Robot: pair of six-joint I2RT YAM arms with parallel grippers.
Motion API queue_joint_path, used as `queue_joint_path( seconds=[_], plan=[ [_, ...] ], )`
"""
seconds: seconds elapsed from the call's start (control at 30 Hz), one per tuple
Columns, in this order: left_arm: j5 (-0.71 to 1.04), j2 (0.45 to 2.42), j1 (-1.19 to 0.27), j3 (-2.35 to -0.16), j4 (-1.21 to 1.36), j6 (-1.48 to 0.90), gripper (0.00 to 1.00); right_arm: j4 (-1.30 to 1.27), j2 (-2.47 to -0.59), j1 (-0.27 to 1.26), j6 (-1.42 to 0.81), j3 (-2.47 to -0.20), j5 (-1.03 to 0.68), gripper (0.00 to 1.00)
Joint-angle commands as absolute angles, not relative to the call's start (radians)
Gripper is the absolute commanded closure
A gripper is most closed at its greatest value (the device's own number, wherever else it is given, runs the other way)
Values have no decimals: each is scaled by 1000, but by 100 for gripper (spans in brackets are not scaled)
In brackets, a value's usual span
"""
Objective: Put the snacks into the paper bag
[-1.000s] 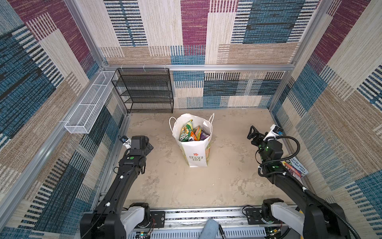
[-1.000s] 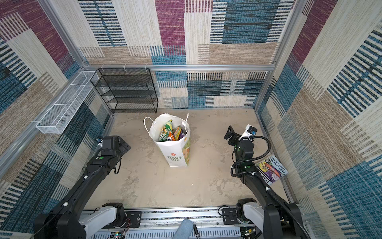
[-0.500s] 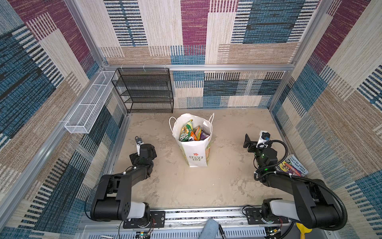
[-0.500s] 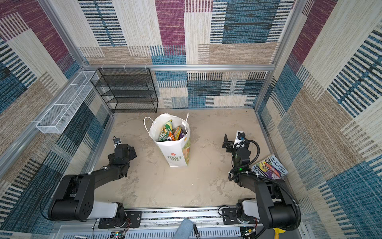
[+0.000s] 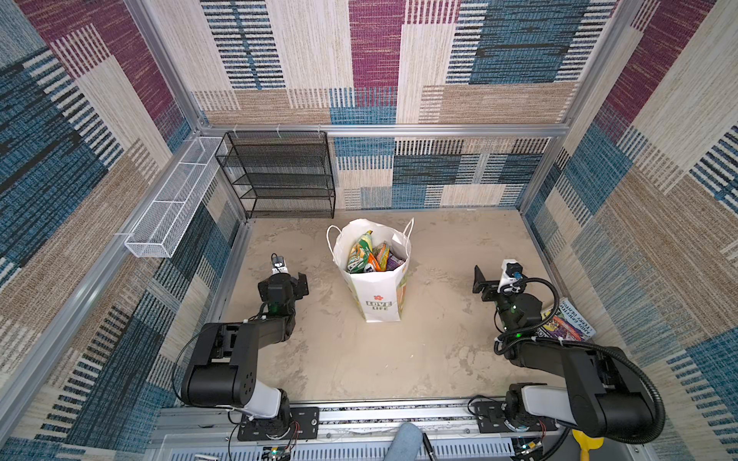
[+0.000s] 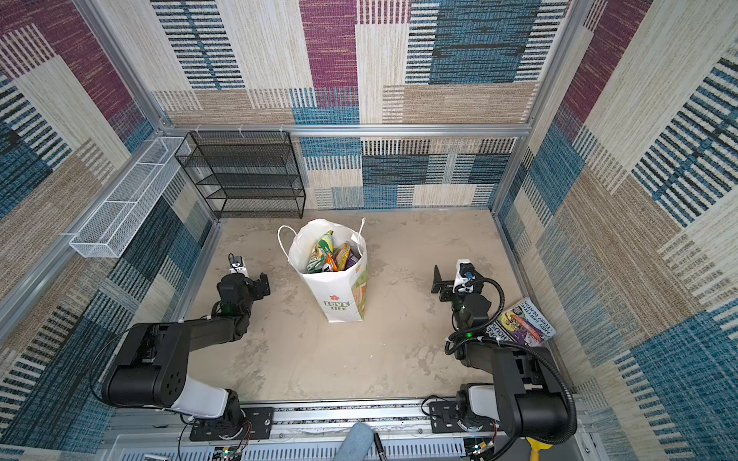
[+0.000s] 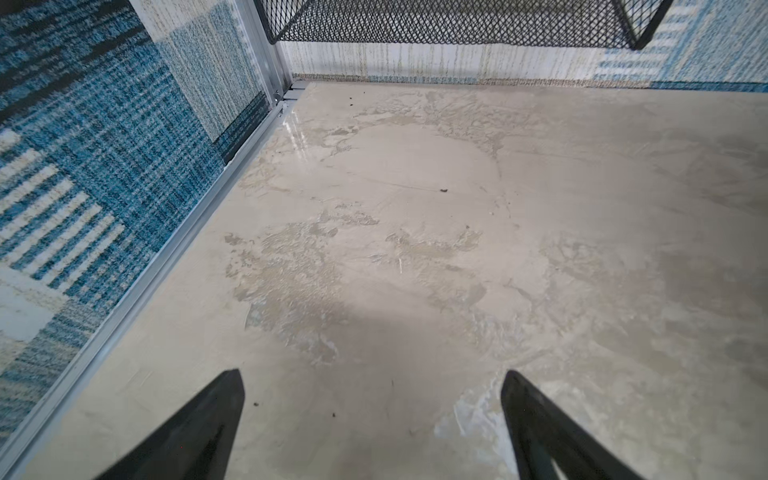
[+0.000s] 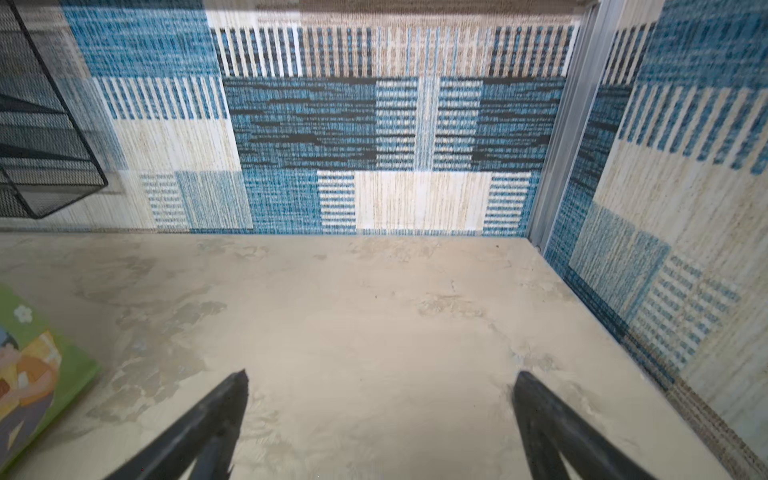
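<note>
Nearest, a ribbed aluminium rail (image 5: 399,415) carries two glossy black arms on white bases. The left arm (image 5: 239,339) lies folded low. The left jaws stand wide apart, two black tapered prongs over bare surface, gripping nothing. The right arm (image 5: 559,359) mirrors it, and the right jaws are likewise spread wide with nothing between them. Both hang above the worktop (image 5: 359,359), a beige slab mottled like trowelled plaster and faintly shiny in places. Just beside the right arm, against the side wall, lies a flat printed magazine (image 6: 523,323) with black lettering and a purple-yellow cover.

Further back, at mid-worktop between the two arms and apart from both, a tall white paper carrier bag (image 5: 379,295) stands upright with its mouth open. White cord handles splay from its rim. Its near face bears a red flower and green "LOVE LIFE", and its side carries green-orange art. Inside it, glossy plastic snack packets (image 5: 371,257) stand on end, crumpled together: a green-yellow one tallest, orange-pink beside it, purple next.

Farthest, a black expanded-metal shelf rack (image 5: 279,175) hangs on the back wall. A long white wire-mesh basket (image 5: 171,203) hangs on the left wall. The walls (image 5: 375,60) are woven patchwork in blue, maroon, tan and cream.
</note>
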State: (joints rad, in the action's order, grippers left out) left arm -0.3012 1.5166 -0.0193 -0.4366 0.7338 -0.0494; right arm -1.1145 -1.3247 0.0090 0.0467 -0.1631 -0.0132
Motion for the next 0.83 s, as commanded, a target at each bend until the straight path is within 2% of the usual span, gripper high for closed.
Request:
queue_joint_path(
  seconds=[0.0, 0.03, 0.13, 0.2, 0.37, 0.8],
  plan=[
    [-249, 1539, -2, -407, 855, -52, 1, -1243, -1384, 8, 69, -156, -84, 0],
    [-242, 1517, -2, -424, 775, -63, 1, -1296, -1423, 8, 77, -149, -92, 0],
    [-247, 1538, -2, -400, 871, -49, 1, -1438, -1553, 8, 74, -147, -98, 0],
    [-239, 1521, -3, -409, 819, -52, 1, -1303, -1522, 1, 84, -186, -121, 0],
    [-239, 1533, -3, -402, 854, -45, 1, -1252, -1540, -61, 23, -227, -183, 0],
    [-232, 1537, -5, -403, 859, -40, 0, -1272, -1532, -42, 35, -213, -146, 0]
  ],
)
